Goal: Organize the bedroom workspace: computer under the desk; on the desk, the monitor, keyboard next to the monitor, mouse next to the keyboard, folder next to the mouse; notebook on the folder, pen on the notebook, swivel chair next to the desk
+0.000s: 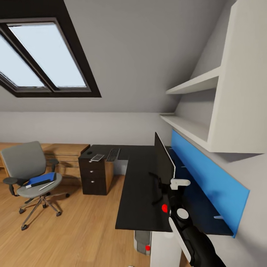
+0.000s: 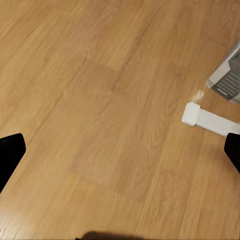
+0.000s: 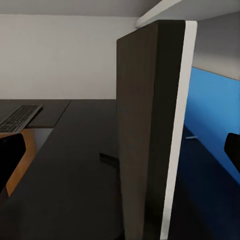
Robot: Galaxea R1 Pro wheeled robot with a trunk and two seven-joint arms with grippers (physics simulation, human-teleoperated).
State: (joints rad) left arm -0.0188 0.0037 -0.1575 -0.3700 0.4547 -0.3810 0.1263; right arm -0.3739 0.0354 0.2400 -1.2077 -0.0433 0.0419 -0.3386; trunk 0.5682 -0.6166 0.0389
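The monitor (image 1: 164, 160) stands edge-on on the black desk (image 1: 139, 193). My right gripper (image 1: 157, 189) is open, its fingers either side of the monitor's (image 3: 150, 130) silver edge. The keyboard (image 1: 113, 154) lies on the desk's far wing, with the mouse (image 1: 89, 152) and a small flat rectangle (image 1: 97, 157), perhaps the notebook, to its left. At the left, the swivel chair (image 1: 23, 163) stands apart from the desk with the blue folder (image 1: 41, 179) and the pen (image 1: 46, 185) on its seat. The computer (image 1: 142, 243) sits under the desk. My left gripper (image 2: 120, 152) hangs open over the wooden floor.
A blue wall panel (image 1: 207, 178) runs behind the desk, with white shelves (image 1: 193, 128) above it. A light wooden dresser (image 1: 65, 154) stands behind the chair, beside the desk's drawer unit (image 1: 92, 178). Wooden floor (image 1: 81, 230) lies between chair and desk.
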